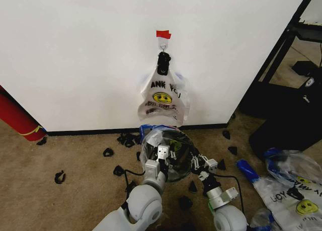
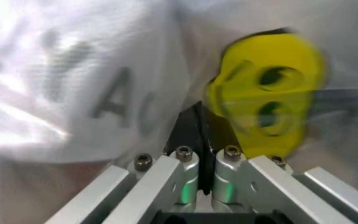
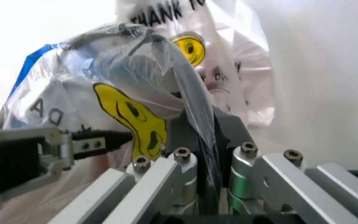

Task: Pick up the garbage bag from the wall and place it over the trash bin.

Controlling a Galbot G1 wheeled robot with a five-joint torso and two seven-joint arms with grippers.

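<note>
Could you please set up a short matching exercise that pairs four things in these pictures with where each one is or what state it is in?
Things:
1. garbage bag
2. bunch of bags
3. trash bin
4. red tape

Places or states:
A. stuck on the wall above the hook
B. standing on the carpet at the wall's foot
C. hanging from the hook under a black clip
D. pinched by the right gripper only, jaws shut on the plastic

Pairs: 1-D, 2-C, 3-B, 4-A

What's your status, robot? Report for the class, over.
Left gripper shut, empty. Right gripper shut on the garbage bag. Bag held up in the air, below the clipped bunch on the wall.
</note>
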